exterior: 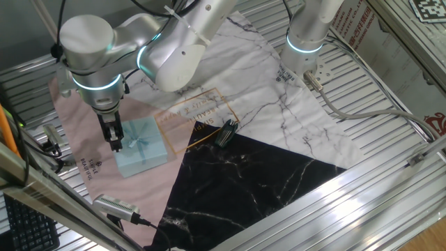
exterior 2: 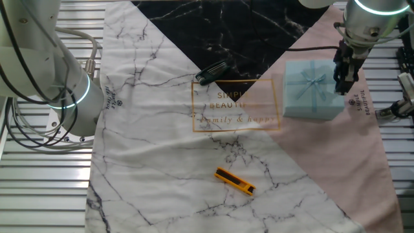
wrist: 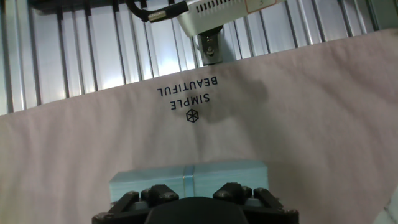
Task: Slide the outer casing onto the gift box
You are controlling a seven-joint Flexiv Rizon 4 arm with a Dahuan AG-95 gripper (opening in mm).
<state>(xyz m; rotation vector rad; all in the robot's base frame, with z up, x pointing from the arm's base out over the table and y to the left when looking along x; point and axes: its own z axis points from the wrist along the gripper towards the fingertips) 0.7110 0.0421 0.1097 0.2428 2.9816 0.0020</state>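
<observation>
My arm comes down over the pink corner of the mat (exterior: 77,150), which covers most of the table in white marble, black marble and pink patches. On that corner sits the pale blue sleeve (exterior: 141,146) w/ its bow on top. No black-lined tray (exterior 2: 313,90) shows apart from it in any view, so I judge the sleeve is already on or nearly on. I can't see an open end to check.

Step in hand, as I read it: the tail of the slide, seating or letting go. My claw (exterior: 115,141) is at the sleeve's edge on the side away from the gold lettering. In the other fixed view the fingers (exterior 2: 341,77) overlap the box's right edge. Touching vs just beside, can't tell. The claw is about half open.

Next move calls for a straight, level push if the sleeve isn't home, or else a clean lift off w/o dragging the light box.

Views differ:
- Hand view: only the box's front wall under my knuckles, plus the "SIMPLE BEAUTIFUL" print (wrist: 186,94) and a grey device (wrist: 214,15) on the slats beyond.
- Both fixed views: a black clip (exterior: 225,132) mid-mat.
- Other fixed view only: a small orange-yellow tool (exterior 2: 235,182) on the white marble, well apart from the box.
</observation>
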